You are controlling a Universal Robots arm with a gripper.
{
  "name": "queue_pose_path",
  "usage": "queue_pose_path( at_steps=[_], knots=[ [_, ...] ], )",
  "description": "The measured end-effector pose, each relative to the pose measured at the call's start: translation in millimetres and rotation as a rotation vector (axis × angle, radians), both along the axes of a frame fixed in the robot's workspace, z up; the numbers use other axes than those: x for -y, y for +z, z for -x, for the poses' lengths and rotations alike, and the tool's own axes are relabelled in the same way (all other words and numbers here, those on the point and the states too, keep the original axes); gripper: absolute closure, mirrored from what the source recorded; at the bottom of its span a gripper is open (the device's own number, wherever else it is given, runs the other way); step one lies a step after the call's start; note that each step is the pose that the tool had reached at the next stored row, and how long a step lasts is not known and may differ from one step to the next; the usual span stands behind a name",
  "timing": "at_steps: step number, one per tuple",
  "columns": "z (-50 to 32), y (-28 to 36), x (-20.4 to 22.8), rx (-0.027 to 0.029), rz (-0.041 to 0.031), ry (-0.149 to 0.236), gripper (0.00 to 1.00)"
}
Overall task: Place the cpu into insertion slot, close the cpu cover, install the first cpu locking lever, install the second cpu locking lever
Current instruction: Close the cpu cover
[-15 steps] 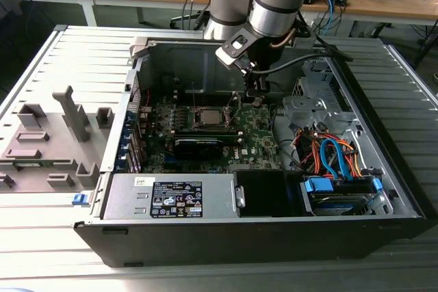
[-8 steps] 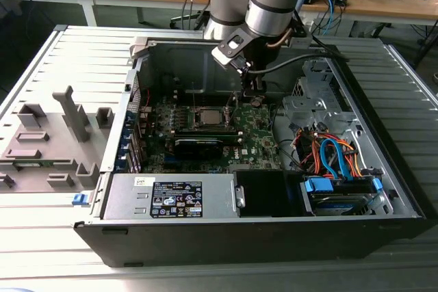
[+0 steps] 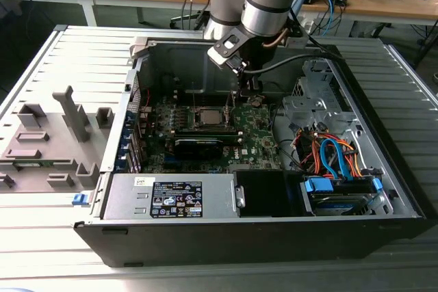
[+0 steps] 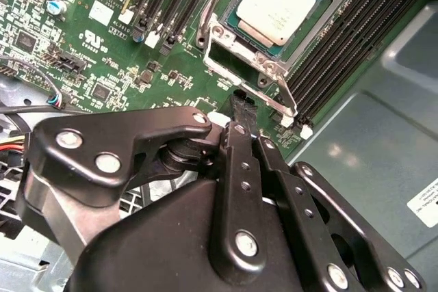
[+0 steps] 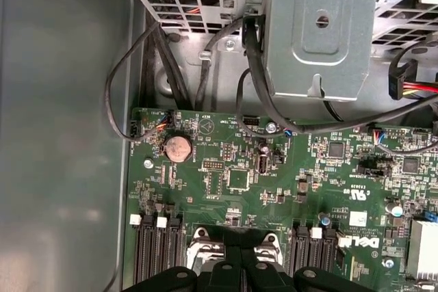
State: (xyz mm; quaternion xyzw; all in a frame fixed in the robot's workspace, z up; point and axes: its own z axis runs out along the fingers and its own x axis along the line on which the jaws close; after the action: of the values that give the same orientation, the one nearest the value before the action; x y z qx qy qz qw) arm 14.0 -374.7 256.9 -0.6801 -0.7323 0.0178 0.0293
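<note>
The cpu [image 4: 277, 5] sits in the insertion slot [image 3: 194, 118] on the green motherboard [image 4: 102, 46]. The cpu cover [image 4: 268, 66] stands open beside it. In the exterior view the claw [image 3: 252, 97] hangs at the cpu's 2 o'clock, near the socket's edge, fingers narrow and drawn together.

The cpu [image 4: 277, 1] has a dull silver-grey top, framed by the brighter silver socket frame [image 4: 270, 66], on a green motherboard [image 4: 89, 39] speckled with small black chips and white print. The tool [image 4: 239, 189] is matte black with silver screw heads. In the exterior view, blue and orange cables [image 3: 335, 155] lie at four o'clock from the cpu, inside a black case [image 3: 239, 244].
</note>
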Motion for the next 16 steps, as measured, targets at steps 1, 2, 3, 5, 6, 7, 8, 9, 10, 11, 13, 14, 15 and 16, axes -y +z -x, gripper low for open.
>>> queue_pose_path(
  at_steps=[1,2,3,5,6,7,8,9,10,11,13,14,15,16],
  knots=[
    [0.9,0.0,0.0,0.0000,0.0000,0.000,0.89],
    [1.8,0.0,0.0,0.0000,0.0000,0.000,0.89],
    [2.8,0.0,0.0,0.0000,0.0000,0.000,0.89],
    [4.6,0.0,0.0,0.0000,0.0000,0.000,0.89],
    [5.1,0.0,0.0,0.0000,0.0001,0.000,0.89],
    [6.2,0.0,0.0,0.0000,0.0000,0.000,0.89],
    [6.6,0.0,0.0,0.0000,0.0000,0.000,0.89],
    [7.0,-0.1,0.0,0.0000,0.0000,0.000,0.89],
    [7.9,-0.1,0.0,0.0000,0.0000,0.000,0.89],
    [8.3,-0.1,0.0,0.0000,0.0000,0.000,0.89],
    [9.2,-0.1,0.0,-0.0001,0.0000,0.000,0.89],
    [9.6,-0.1,0.0,-0.0001,0.0001,0.000,0.89],
    [11.0,-0.5,0.0,0.0000,0.0000,0.000,0.89],
    [13.2,-1.1,0.1,0.0000,0.0000,0.000,0.89]
  ],
)
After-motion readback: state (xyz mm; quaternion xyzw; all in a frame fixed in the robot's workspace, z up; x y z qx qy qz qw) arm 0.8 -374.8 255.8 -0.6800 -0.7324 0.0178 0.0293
